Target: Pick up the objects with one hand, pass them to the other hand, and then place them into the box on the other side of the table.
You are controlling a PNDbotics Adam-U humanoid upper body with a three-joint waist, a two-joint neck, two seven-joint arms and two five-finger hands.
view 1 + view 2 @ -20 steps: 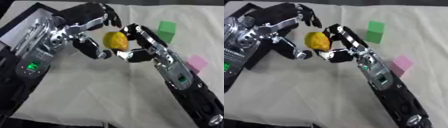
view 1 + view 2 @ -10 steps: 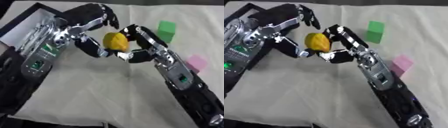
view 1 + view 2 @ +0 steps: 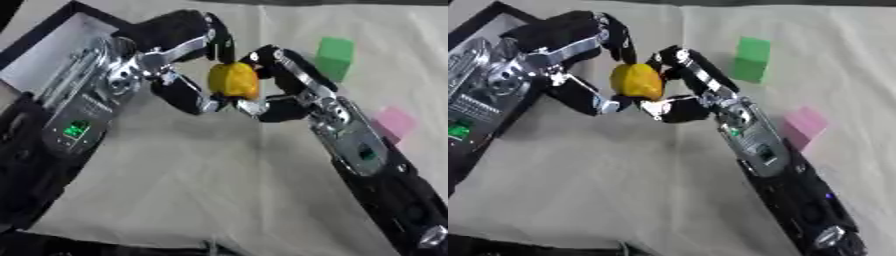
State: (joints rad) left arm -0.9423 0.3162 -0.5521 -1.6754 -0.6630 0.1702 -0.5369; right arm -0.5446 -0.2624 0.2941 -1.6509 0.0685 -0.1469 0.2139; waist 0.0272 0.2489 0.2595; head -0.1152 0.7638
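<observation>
The yellow object (image 3: 233,80) hangs above the counter (image 3: 201,180), pinched between both robot hands. The right robot hand (image 3: 282,85) curls round it from the right side; the left robot hand (image 3: 179,60) closes on it from the left, fingers over its top and thumb below. This looks like the handover itself. To do it well, the left hand should have fingers and thumb seated on opposite faces of the yellow object before the right lets go; whether the left thumb truly touches is hard to tell. Then the right should spread straight away from it, not drag. The box (image 3: 44,55) lies left of the yellow object; a green block (image 3: 332,57) and pink block (image 3: 394,122) wait to its right.
</observation>
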